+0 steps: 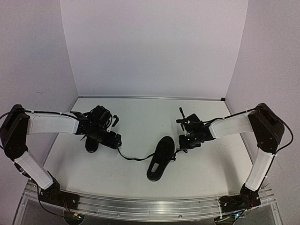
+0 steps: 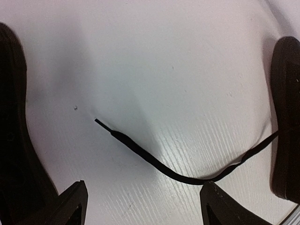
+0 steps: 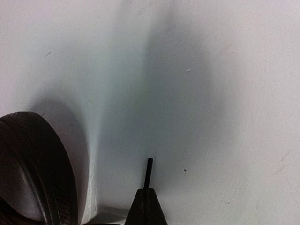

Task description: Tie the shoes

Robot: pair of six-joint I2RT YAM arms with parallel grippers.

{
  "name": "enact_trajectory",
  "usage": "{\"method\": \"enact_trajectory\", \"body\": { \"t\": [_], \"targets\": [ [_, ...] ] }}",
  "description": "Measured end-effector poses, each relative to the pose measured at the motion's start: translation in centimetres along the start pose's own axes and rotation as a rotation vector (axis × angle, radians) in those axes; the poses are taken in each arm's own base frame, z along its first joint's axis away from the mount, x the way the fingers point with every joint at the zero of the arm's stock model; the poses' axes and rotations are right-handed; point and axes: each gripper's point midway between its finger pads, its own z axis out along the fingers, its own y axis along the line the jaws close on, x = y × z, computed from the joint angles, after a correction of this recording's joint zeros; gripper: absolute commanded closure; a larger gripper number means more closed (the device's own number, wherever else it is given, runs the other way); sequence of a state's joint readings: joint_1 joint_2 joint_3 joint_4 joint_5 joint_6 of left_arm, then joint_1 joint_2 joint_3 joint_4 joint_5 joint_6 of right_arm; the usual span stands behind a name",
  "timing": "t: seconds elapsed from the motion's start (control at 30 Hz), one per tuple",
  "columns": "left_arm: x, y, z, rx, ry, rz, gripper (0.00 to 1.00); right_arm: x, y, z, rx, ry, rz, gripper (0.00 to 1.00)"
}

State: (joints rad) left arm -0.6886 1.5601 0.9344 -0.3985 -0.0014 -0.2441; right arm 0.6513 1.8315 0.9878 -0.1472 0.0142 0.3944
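One black shoe [image 1: 159,158] lies in the middle of the table, heel toward the near edge. A second shoe [image 1: 91,144] lies half under my left arm. A thin black lace [image 1: 133,157] runs left from the middle shoe. In the left wrist view that lace [image 2: 154,161] lies flat on the table, just beyond my open left gripper [image 2: 145,183], with a shoe on either side [image 2: 287,117] [image 2: 10,140]. My right gripper [image 3: 149,193] is shut on a lace tip [image 3: 149,168] that sticks out past the fingers, next to the shoe's toe [image 3: 35,168]. From above, the right gripper [image 1: 183,140] sits just right of the middle shoe.
White walls enclose the white table [image 1: 140,122] on the left, back and right. A metal rail [image 1: 150,204] with both arm bases runs along the near edge.
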Motion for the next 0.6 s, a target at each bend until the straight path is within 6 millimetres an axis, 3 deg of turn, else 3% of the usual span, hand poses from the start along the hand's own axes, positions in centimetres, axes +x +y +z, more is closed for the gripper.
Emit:
{"method": "enact_trajectory", "body": {
  "t": [0.13, 0.27, 0.37, 0.6],
  "targets": [
    [0.1, 0.6, 0.3, -0.018, 0.005, -0.083, 0.2, -1.3, -0.1, -2.7, -0.022, -0.043, 0.018, 1.0],
    [1.2, 0.9, 1.9, -0.035, 0.054, -0.158, 0.28, -3.3, 0.7, -5.3, -0.079, -0.113, 0.033, 1.0],
    [2.2, 1.2, 3.1, -0.049, 0.086, -0.208, 0.32, -3.0, 1.1, -5.4, -0.108, -0.102, 0.036, 1.0],
    [2.6, 1.2, 4.9, -0.049, 0.092, -0.262, 0.4, 0.2, 1.7, -4.0, -0.173, -0.01, 0.053, 1.0]
  ]
}}
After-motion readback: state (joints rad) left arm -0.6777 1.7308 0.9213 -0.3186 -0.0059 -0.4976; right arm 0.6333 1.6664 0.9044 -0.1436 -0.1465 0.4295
